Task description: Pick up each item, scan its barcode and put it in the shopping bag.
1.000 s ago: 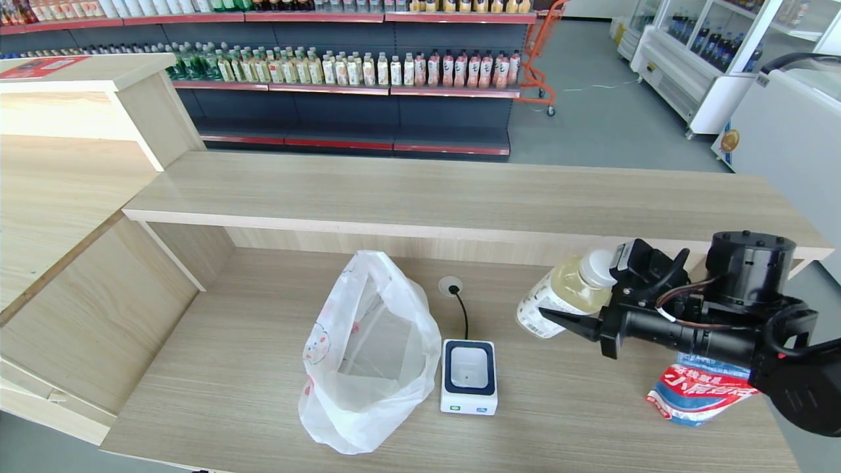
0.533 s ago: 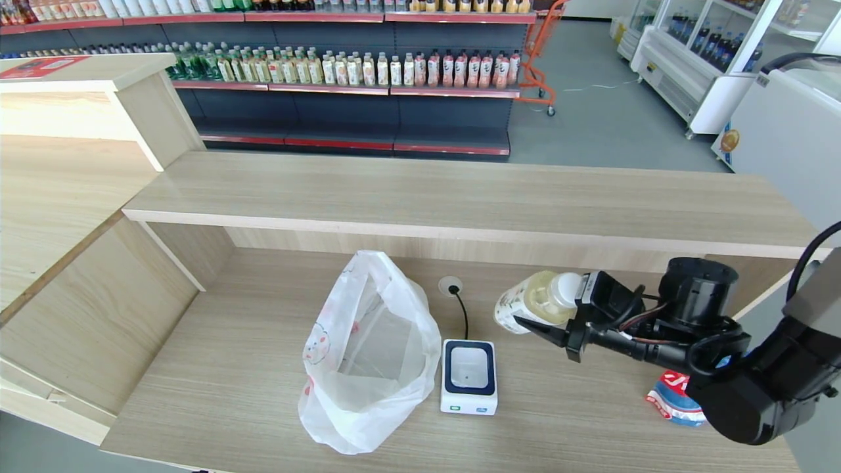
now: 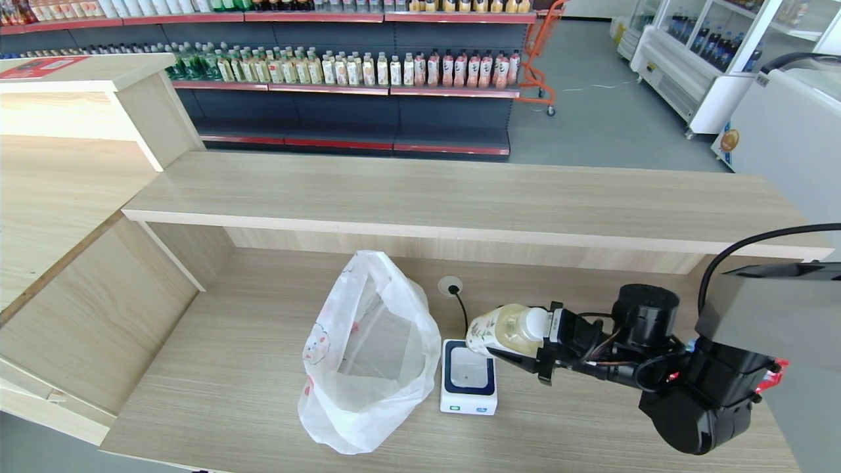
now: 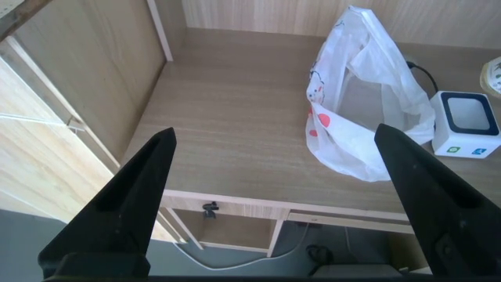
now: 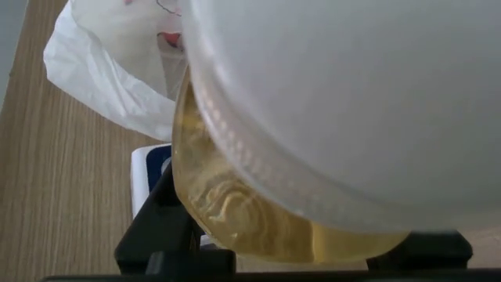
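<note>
The wooden worktop (image 3: 230,394) carries the scanner (image 3: 468,376). The white shopping bag (image 3: 368,355) stands open just beside the scanner, on its left. The right gripper (image 3: 511,340) has its fingers closed around a bottle (image 3: 499,327) of pale yellow drink, held on its side just above the scanner's far edge. The left gripper (image 4: 275,133) hangs well apart from the scanner, beyond the bag, with its fingers spread wide and holding nothing.

before me: a light wood counter (image 3: 217,394) with a raised ledge (image 3: 460,197) behind, a round cable port (image 3: 450,285) in its top, shelves of bottled drinks (image 3: 341,69) beyond, an orange trolley (image 3: 535,82), glass-fronted coolers (image 3: 696,59) to my far right.
</note>
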You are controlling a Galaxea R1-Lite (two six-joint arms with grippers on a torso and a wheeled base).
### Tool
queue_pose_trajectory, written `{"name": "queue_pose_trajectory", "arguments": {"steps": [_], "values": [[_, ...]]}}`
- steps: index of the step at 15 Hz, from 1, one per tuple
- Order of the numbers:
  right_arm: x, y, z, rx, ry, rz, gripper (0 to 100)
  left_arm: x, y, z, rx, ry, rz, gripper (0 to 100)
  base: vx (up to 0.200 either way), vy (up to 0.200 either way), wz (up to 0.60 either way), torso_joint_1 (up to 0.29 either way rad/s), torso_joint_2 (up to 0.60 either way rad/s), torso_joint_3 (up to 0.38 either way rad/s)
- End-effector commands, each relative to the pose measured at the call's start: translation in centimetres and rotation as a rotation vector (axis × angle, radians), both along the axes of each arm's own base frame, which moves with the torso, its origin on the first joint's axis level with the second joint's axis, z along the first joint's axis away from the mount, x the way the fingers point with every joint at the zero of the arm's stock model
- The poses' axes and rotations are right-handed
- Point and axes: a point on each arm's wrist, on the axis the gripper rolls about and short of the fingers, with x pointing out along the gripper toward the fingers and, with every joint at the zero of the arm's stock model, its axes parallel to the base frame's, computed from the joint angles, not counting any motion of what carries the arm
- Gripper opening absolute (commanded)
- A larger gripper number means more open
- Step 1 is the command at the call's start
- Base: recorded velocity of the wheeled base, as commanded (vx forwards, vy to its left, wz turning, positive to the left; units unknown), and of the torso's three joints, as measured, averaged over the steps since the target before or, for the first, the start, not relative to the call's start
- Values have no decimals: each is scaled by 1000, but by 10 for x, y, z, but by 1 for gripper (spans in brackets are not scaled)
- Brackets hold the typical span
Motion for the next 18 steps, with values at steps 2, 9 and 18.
{"name": "queue_pose_trajectory", "arguments": {"steps": [2, 9, 18], "values": [[8, 5, -15, -6, 10, 42, 0, 0, 0, 0, 0, -1, 0, 100, 0, 0, 0, 0, 0, 0], [24, 4, -32, -49, -113, 145, 0, 0, 0, 0, 0, -1, 0, 100, 0, 0, 0, 0, 0, 0], [37, 7, -42, -46, -181, 183, 0, 0, 0, 0, 0, -1, 0, 100, 0, 0, 0, 0, 0, 0]]}}
